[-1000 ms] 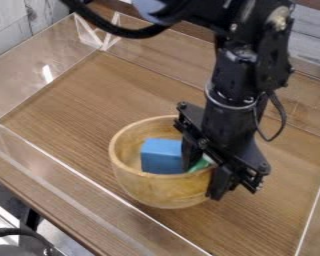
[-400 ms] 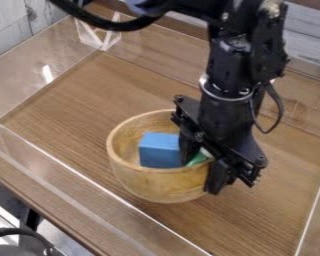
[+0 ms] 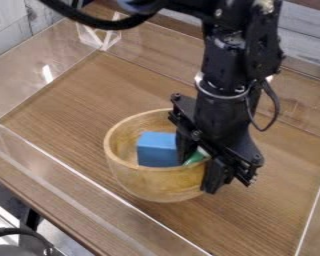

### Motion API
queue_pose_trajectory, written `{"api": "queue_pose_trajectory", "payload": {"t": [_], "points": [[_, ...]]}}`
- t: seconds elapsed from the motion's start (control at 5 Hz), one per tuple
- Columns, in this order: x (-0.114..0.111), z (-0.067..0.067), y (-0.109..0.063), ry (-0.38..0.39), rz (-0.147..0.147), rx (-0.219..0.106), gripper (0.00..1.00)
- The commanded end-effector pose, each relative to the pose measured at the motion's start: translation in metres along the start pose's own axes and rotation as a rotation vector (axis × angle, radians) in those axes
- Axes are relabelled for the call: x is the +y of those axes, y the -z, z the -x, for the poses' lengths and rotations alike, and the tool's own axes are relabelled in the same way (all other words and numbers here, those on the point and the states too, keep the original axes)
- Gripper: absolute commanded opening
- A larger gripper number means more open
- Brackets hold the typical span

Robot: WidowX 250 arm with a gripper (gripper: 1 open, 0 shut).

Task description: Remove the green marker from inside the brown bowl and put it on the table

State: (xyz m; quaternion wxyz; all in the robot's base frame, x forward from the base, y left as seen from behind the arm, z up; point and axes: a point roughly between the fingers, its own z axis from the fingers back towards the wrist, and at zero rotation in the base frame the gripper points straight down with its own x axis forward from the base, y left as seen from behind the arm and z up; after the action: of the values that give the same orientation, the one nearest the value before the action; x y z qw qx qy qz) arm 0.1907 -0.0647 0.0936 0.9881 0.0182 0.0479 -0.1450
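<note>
The brown bowl (image 3: 133, 178) sits on the table (image 3: 83, 100) near its middle. A blue block (image 3: 156, 150) lies inside it. Just right of the block a short green stretch of the green marker (image 3: 192, 159) shows, and the rest is hidden behind the arm. My black gripper (image 3: 210, 170) points straight down into the bowl's right side. Its fingers are on either side of the bowl's right wall, and their tips are partly hidden by the bowl's rim.
Clear acrylic walls (image 3: 49, 45) run along the table's edges at the back left and the front. Bare wood-grain surface lies left of and behind the bowl. The arm covers the bowl's right rim.
</note>
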Motion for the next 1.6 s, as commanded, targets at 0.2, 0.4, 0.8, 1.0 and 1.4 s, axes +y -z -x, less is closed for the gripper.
{"api": "queue_pose_trajectory", "payload": {"t": [0.2, 0.4, 0.8, 1.0, 1.4], "points": [[0.003, 0.0, -0.015, 0.003, 0.011, -0.058, 0.0], [0.004, 0.002, -0.016, 0.009, 0.018, -0.061, 0.0], [0.008, 0.005, -0.016, 0.032, 0.019, -0.066, 0.0], [0.015, 0.006, -0.016, 0.054, 0.012, -0.073, 0.0], [0.02, 0.007, -0.013, 0.058, 0.009, -0.094, 0.0]]}}
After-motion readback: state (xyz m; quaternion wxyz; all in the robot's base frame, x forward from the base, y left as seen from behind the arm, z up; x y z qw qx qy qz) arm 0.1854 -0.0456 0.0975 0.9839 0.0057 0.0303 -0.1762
